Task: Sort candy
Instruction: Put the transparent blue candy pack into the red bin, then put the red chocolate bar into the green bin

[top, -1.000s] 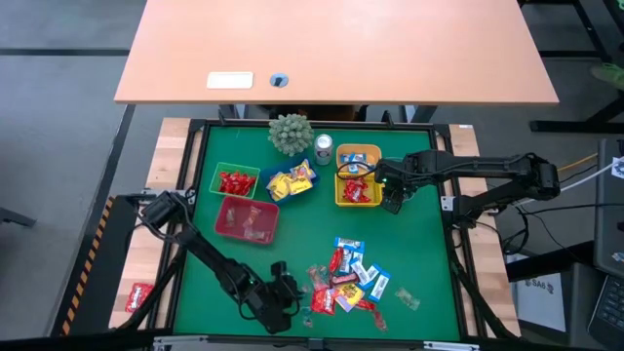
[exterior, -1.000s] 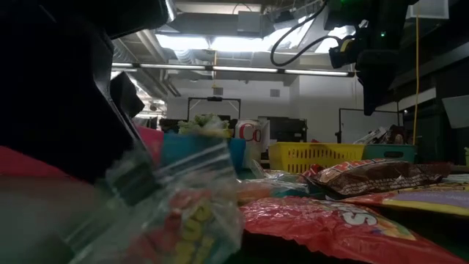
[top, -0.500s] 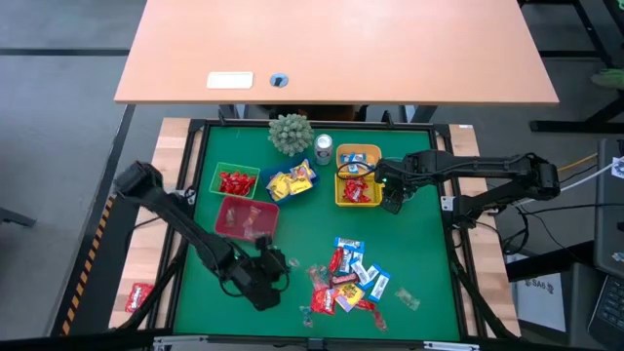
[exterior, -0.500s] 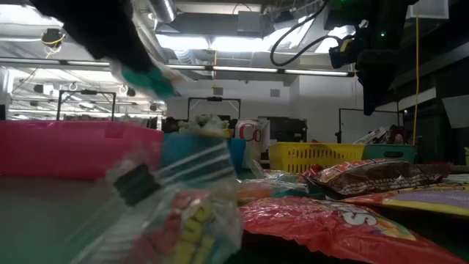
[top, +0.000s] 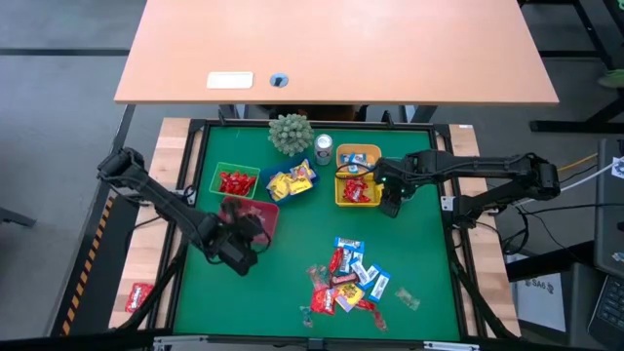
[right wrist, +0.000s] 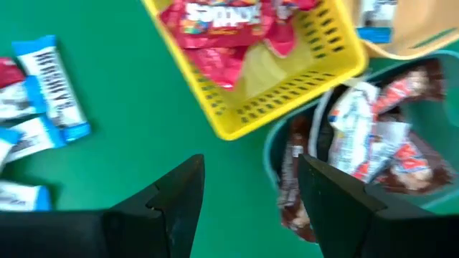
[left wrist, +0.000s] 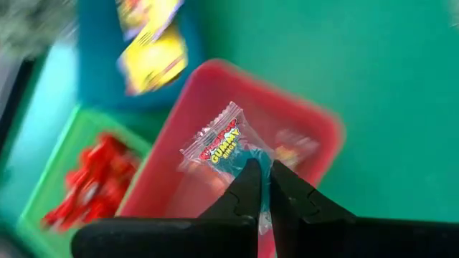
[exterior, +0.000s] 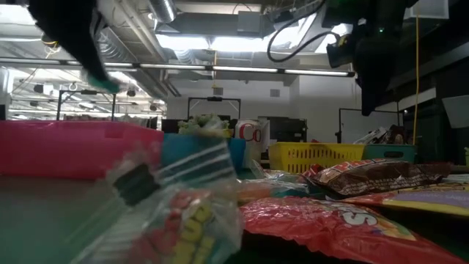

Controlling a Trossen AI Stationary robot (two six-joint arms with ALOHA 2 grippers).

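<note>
Clear gummy candy (left wrist: pixel 221 142) pinched in left gripper (left wrist: pixel 262 172); over red bin (left wrist: pixel 315 136).

Green table mat (top: pixel 409 244): I see a matt, cloth-like surface, smooth and without glare.
Clear crinkly film sweet packet (left wrist: pixel 224 143): looks like thin glossy plastic, pinched in the matt black left gripper (left wrist: pixel 263 174).
Pink rectangular plastic bin (left wrist: pixel 315 132): smooth, slightly shiny walls.
Yellow slotted plastic basket (right wrist: pixel 315 68): ribbed, moulded plastic, I read a dull sheen.
Loose wrapped candy pile (top: pixel 349 280): shiny foil-like wrappers, creased.
Pale wooden desk top (top: pixel 331 49): smooth, matt, wood-look laminate from my view.
Silver drink can (top: pixel 323 148): bright metal top.
Right gripper (right wrist: pixel 247 193): matt black, hard plastic look.
</note>
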